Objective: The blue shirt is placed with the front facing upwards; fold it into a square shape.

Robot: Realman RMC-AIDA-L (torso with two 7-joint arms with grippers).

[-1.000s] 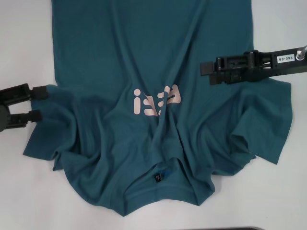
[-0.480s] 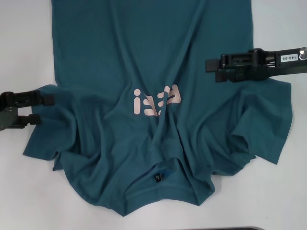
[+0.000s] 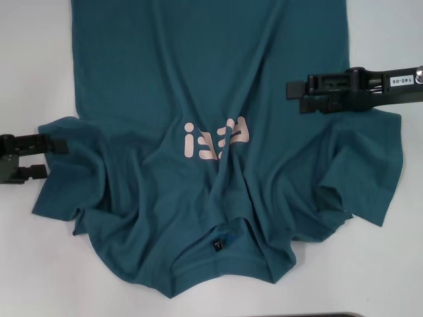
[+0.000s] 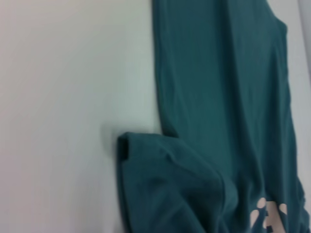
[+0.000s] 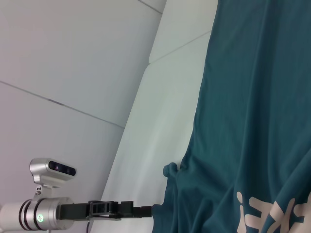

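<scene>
White table [image 3: 390,264] carries one item: the blue shirt [image 3: 198,79], lying front up, pale lettering [image 3: 217,139] showing, collar toward the robot, fabric rumpled around both sleeves.

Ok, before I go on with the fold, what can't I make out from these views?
- Head view: the blue shirt runs off the top edge, so its hem is unseen.
- Head view: left gripper fingertips meet the sleeve edge; any grip on the cloth is unclear.
- Head view: black neck tag print is too small to read.

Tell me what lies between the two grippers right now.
Only the blue shirt, head view: wrinkled cloth with pink lettering spans from left gripper to right gripper.
</scene>
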